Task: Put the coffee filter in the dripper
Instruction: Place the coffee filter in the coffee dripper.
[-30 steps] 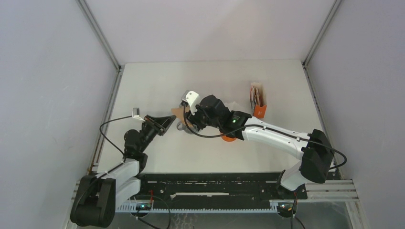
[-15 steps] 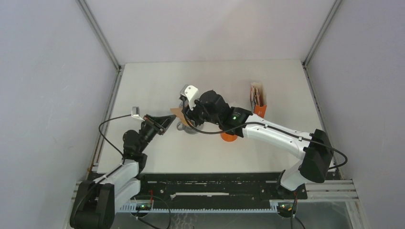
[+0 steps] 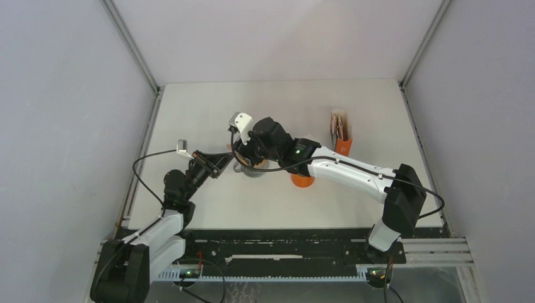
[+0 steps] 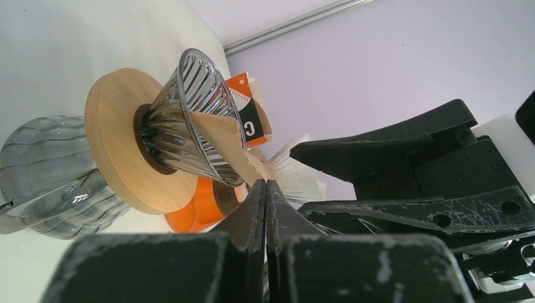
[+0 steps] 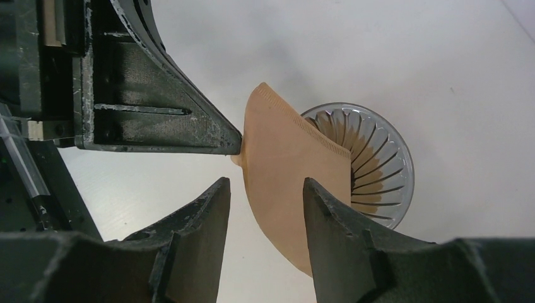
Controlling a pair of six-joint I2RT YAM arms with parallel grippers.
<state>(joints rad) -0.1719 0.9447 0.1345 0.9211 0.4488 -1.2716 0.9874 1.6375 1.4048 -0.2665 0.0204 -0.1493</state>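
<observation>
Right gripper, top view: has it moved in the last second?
Yes: the right gripper shifted left and farther back, away from the orange filter box.

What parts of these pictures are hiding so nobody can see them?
Top view: the right arm covers the coffee filter and most of the dripper.
Right wrist view: the right claw hides the filter's bottom corner.
Left wrist view: the paper hides part of the dripper's inside, and the shut left claw hides how much paper it pinches.

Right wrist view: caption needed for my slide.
Left gripper pinches the coffee filter by its edge as it leans into the dripper; right gripper open above.
</observation>
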